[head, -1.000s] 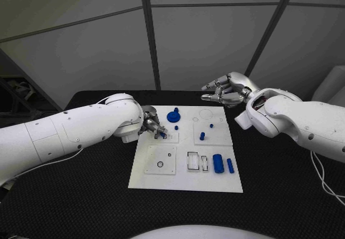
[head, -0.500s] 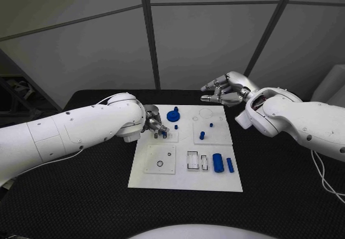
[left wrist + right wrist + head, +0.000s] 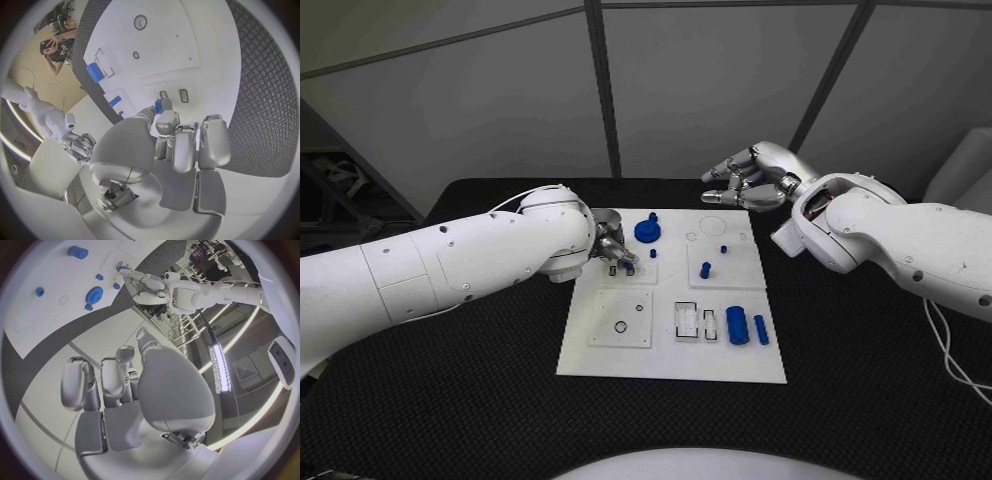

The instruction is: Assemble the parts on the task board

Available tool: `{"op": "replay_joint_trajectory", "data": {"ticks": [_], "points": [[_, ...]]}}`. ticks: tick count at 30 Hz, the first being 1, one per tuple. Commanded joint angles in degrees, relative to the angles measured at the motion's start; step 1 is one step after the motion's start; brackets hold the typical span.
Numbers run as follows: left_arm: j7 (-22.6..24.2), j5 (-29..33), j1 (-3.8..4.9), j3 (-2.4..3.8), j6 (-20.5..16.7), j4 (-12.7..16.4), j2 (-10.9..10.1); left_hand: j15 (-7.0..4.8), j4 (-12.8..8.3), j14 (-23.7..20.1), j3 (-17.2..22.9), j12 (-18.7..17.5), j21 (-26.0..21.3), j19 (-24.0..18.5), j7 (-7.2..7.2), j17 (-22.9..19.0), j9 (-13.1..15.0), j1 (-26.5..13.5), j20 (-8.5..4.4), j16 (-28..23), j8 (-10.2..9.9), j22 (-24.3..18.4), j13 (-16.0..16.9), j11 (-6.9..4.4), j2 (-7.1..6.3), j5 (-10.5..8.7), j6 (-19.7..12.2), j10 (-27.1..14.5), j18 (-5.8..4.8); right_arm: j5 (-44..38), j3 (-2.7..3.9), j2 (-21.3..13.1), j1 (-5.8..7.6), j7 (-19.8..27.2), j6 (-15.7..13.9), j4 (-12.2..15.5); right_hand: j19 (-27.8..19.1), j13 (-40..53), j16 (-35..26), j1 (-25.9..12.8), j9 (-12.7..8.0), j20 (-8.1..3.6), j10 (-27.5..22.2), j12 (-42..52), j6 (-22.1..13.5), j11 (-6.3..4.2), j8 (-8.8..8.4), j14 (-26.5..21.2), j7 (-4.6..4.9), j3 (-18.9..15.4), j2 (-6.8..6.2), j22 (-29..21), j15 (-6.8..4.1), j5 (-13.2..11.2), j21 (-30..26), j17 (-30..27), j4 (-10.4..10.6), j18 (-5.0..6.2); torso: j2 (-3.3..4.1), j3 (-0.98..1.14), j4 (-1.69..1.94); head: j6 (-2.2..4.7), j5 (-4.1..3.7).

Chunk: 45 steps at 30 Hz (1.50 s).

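Left hand (image 3: 613, 253) curled low, fingertips pinched together; right hand (image 3: 751, 181) raised, fingers curled in.

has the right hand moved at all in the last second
No. The right hand hovers past the far edge of the white board, in the same spot relative to the board's far right corner as a second ago.
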Motion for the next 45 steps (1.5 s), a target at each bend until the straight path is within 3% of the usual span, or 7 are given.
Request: {"op": "replay_joint_trajectory", "data": {"ticks": [1,18,45], "points": [[0.78,-3.16,0.04,0.01,1.54,0.00,0.09,-0.09,-11.89,3.86,12.13,-0.19,0.02,0.08,-0.02,6.72,0.07,-0.44,0.17,0.33,-0.24,-0.11,0.09,-0.45,-0.30,-0.01,0.24,0.95,0.17,-0.58,0.03,0.09,0.11,0.58,0.37,-0.01,0.48,0.04,-0.24,-0.34,-0.06,-0.12,0.41,0.27,0.43,0.06,-0.27,0.58,-0.13,-0.16,0.49,2.18,0.14,0.39,0.18,0.09,-0.02,0.23,-0.01,0.00,0.03,-0.07,-0.02],[0.89,-3.51,-0.10,-0.07,3.62,0.32,0.29,-0.07,-12.11,3.88,12.43,-0.33,-0.09,-0.05,-0.01,6.80,0.17,-0.54,0.19,0.40,-0.30,-0.29,0.09,-0.43,-0.48,-0.02,0.31,0.98,0.20,-0.60,0.03,0.20,0.10,0.52,0.54,-0.10,0.48,0.04,-0.24,-0.34,-0.06,-0.12,0.41,0.27,0.43,0.06,-0.27,0.58,-0.13,-0.16,0.49,2.18,0.14,0.39,0.18,0.09,-0.02,0.23,-0.01,0.03,0.06,-0.45,0.03],[0.89,-3.50,-0.19,-0.11,2.31,-0.11,0.82,-0.02,-12.22,3.93,12.85,-0.25,-0.09,-0.04,0.01,7.03,0.31,-0.84,0.23,0.57,-0.35,-0.22,0.20,-0.41,-0.50,-0.04,0.49,1.12,0.19,-0.60,0.03,0.35,0.10,0.53,0.69,-0.16,0.54,0.04,-0.26,-0.51,-0.05,-0.13,0.46,0.34,0.47,0.06,-0.27,0.62,-0.14,-0.20,0.54,2.23,0.13,0.42,0.21,0.13,0.08,0.22,0.04,0.04,0.01,-0.65,0.02]]}}
